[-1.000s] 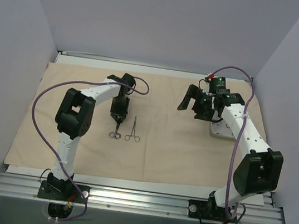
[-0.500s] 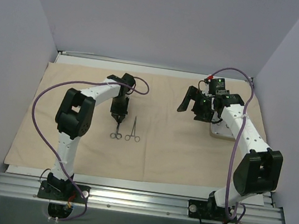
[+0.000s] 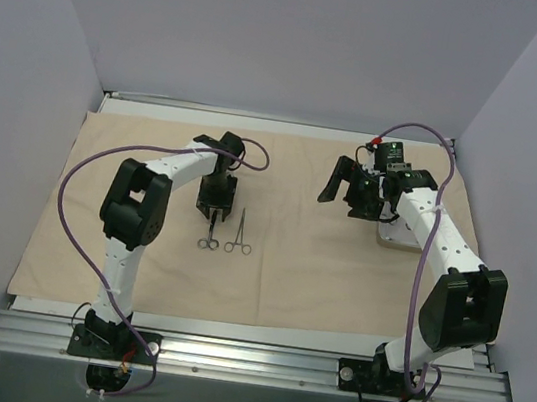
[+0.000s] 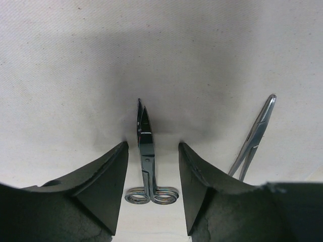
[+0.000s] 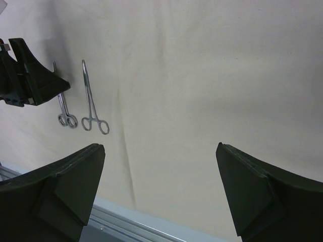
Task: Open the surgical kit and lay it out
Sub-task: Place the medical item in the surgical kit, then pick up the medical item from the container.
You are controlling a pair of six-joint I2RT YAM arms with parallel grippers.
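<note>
Laying out: scissors (image 4: pixel 145 132) beside forceps (image 4: pixel 255 135) on cloth (image 3: pixel 319 269); left claw (image 4: pixel 153 146) part-open astride scissors, gripping nothing; right claw (image 5: pixel 160 147) wide, empty; next lift clear

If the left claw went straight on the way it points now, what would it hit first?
Most likely the cloth: the left claw points down at it, open and straddling the scissors without touching them. Depth is hard to judge, so the scissors in the gap may be touched too.
</note>
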